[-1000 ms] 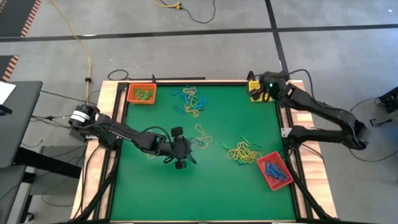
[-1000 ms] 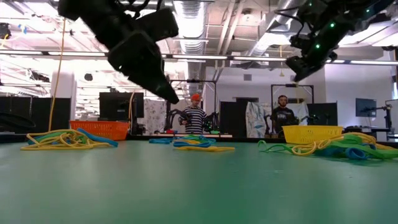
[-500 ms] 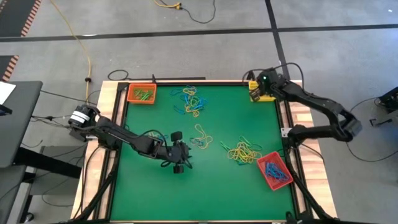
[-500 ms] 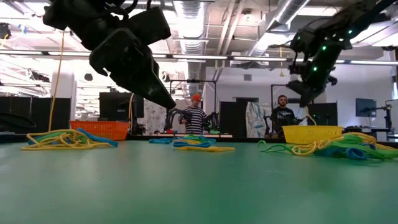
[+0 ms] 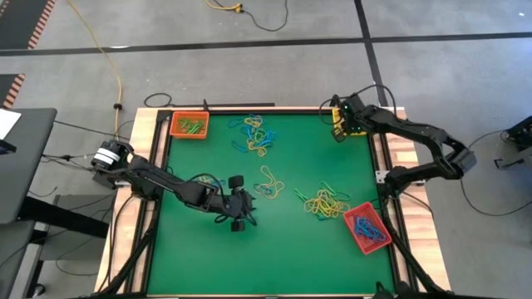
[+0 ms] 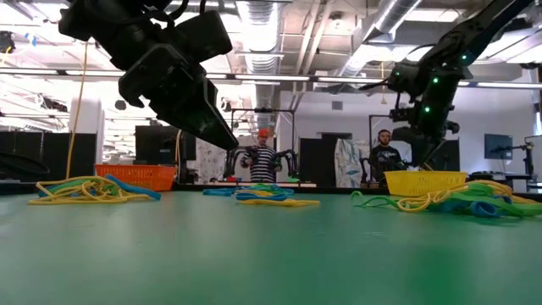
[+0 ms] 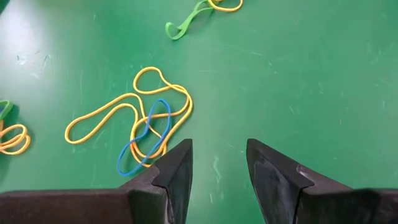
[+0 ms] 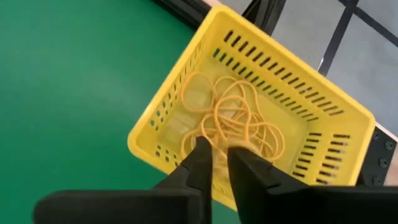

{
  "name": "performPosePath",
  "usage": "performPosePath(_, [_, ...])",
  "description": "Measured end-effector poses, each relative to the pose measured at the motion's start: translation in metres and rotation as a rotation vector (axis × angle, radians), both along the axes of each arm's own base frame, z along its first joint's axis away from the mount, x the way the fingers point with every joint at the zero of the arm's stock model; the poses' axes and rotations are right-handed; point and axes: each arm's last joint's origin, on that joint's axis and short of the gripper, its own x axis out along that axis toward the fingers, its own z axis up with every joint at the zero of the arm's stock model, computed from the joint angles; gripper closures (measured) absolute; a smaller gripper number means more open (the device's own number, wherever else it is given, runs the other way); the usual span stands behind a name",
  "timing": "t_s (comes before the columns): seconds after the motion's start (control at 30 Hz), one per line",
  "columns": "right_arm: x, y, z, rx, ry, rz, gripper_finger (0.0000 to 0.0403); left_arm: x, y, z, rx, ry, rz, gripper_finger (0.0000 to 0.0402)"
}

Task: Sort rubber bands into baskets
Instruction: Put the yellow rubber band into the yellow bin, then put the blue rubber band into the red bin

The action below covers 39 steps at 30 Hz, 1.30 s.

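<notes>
My right gripper [image 8: 219, 152] hangs over the yellow basket [image 8: 180, 87] at the table's far right corner, fingers pointing steeply down and a narrow gap apart. Several yellow rubber bands [image 8: 239, 121] lie in that basket. My left gripper [image 7: 219, 152] stands open a little above the green mat, left of centre [image 5: 241, 208], with nothing between its fingers. Just ahead of it lie a long yellow band [image 7: 99, 115] and a blue band [image 7: 146, 140], crossing each other flat on the mat. My right gripper's fingertips [image 8: 202, 146] stand just over the tangle of yellow bands in the basket. I cannot tell whether they touch a band.
An orange basket [image 5: 189, 125] with green bands sits at the far left corner. A red basket [image 5: 366, 227] with blue bands sits near right. Mixed band piles lie at far centre [image 5: 256, 134] and right of centre [image 5: 326, 202]. People stand in the room beyond the table.
My right gripper has come down over the yellow basket, shifted a little toward the table's left and near side, and tipped more steeply downward.
</notes>
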Motion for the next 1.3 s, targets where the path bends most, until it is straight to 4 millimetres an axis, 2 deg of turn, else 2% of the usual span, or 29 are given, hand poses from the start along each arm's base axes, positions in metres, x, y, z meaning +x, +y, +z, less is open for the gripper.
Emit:
performPosePath(0.37, [-0.007, 0.012, 0.023, -0.047, -0.117, 0.002, 0.0209, -0.001, 0.001, -0.001, 0.016, 0.016, 0.003, 0.0261])
performPosePath(0.5, [-0.006, 0.019, 0.031, -0.032, -0.209, 0.052, 0.0193, -0.001, 0.001, -0.001, 0.031, 0.014, 0.012, 0.0261])
performPosePath(0.63, [0.005, 0.032, 0.036, 0.016, -0.296, 0.174, 0.0191, -0.001, 0.002, -0.001, 0.049, 0.015, 0.008, 0.0261])
performPosePath(0.87, [0.038, 0.068, 0.037, 0.07, -0.361, 0.382, 0.0199, 0.002, 0.016, -0.001, 0.063, 0.021, 0.04, 0.0261])
performPosePath(1.1, [0.067, 0.113, 0.026, 0.068, -0.469, 0.58, 0.0206, 0.006, 0.035, -0.001, 0.058, 0.03, 0.077, 0.0261])
performPosePath(1.3, [0.083, 0.155, 0.019, -0.036, -0.598, 0.693, 0.0207, 0.007, 0.044, -0.001, 0.043, 0.035, 0.09, 0.0261])
